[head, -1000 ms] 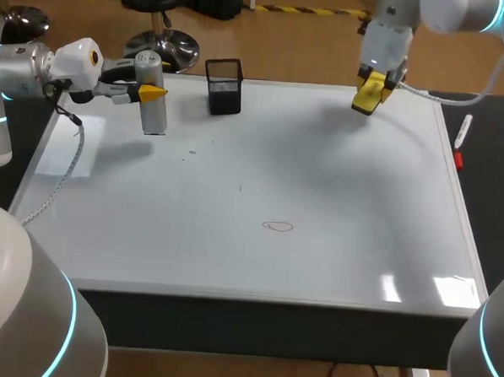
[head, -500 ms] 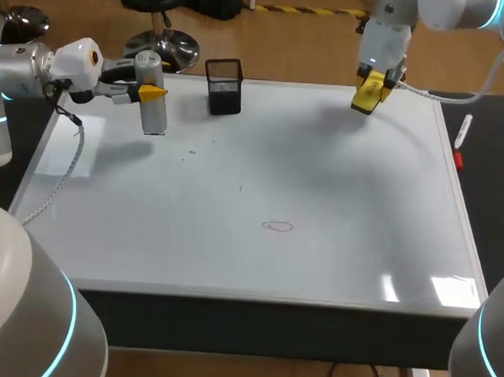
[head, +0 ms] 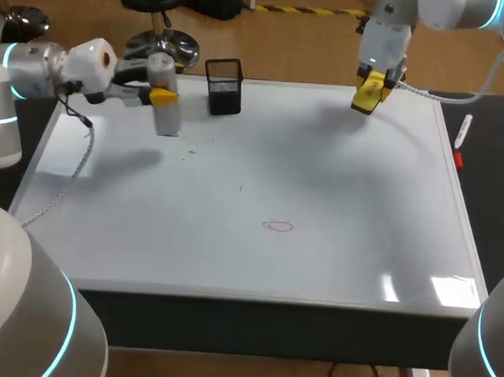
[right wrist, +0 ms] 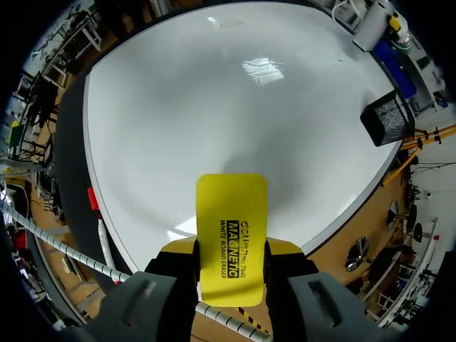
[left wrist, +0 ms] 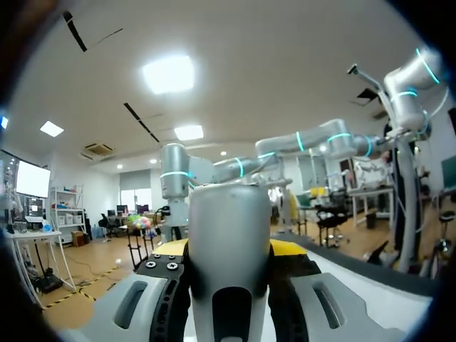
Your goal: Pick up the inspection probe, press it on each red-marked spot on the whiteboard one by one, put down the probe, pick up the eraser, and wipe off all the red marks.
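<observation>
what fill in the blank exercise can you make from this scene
The left gripper is shut on the grey ____.
The right gripper is shut on a yellow ____.
The oval mark on the whiteboard is ____ in colour.
The mesh pen holder is ____ in colour.
Missing words: inspection probe; eraser; red; black.

R tool [right wrist: 231, 251] clamped w/ both yellow tips on yellow eraser [right wrist: 231, 210], held over whiteboard [right wrist: 214, 107] near its edge; faint red mark [right wrist: 231, 23] far ahead, black mesh cup [right wrist: 387, 117] at another board edge, red-capped marker [right wrist: 100, 229] on dark desk [right wrist: 68, 171] just beside board.
</observation>
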Motion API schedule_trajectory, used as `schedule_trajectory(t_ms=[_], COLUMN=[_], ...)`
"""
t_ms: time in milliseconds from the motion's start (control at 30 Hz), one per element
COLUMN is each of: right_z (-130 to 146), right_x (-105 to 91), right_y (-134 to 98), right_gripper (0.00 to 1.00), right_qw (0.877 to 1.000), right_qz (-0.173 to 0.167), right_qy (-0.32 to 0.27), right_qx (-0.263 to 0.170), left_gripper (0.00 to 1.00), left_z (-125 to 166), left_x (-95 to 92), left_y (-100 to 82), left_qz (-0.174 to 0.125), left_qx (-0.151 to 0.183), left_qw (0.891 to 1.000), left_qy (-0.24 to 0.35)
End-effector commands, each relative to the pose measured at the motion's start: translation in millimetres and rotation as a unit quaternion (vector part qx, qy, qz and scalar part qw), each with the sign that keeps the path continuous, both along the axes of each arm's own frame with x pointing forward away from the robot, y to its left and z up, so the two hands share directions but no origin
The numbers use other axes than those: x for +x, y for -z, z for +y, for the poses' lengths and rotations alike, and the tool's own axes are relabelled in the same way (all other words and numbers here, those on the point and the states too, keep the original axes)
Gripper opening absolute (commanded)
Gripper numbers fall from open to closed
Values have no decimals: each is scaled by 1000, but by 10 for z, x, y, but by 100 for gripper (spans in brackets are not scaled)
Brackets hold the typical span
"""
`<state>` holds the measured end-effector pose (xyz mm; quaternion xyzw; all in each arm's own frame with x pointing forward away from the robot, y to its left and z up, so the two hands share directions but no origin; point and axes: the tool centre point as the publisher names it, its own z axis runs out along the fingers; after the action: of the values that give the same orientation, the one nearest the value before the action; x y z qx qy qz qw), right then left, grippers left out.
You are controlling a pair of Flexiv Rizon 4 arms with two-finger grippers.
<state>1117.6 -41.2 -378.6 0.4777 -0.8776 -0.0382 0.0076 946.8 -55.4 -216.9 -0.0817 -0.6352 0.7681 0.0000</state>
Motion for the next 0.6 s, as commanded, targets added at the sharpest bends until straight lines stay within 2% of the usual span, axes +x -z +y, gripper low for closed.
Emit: schedule_trajectory(t_ms=[33, 333, 600], right_z=[-6, -6, -6], right_x=[2, 2, 2], right_y=[-14, -14, -14], right_gripper=[0, 0, 0], right_qw=[1000, 1000, 1000], right_qz=[1, 1, 1], right_qy=[-1, -1, -1], right_qx=[-2, -2, -2], left_gripper=[0, 0, 0], left_z=[-249, -652, -1021], left_x=[-295, -941, -1339], left_y=[-54, -212, -263], left_qz=[-7, -6, 5], left_qx=[-7, -12, -14], left_qw=[1000, 997, 991], left_qy=[8, 74, 130])
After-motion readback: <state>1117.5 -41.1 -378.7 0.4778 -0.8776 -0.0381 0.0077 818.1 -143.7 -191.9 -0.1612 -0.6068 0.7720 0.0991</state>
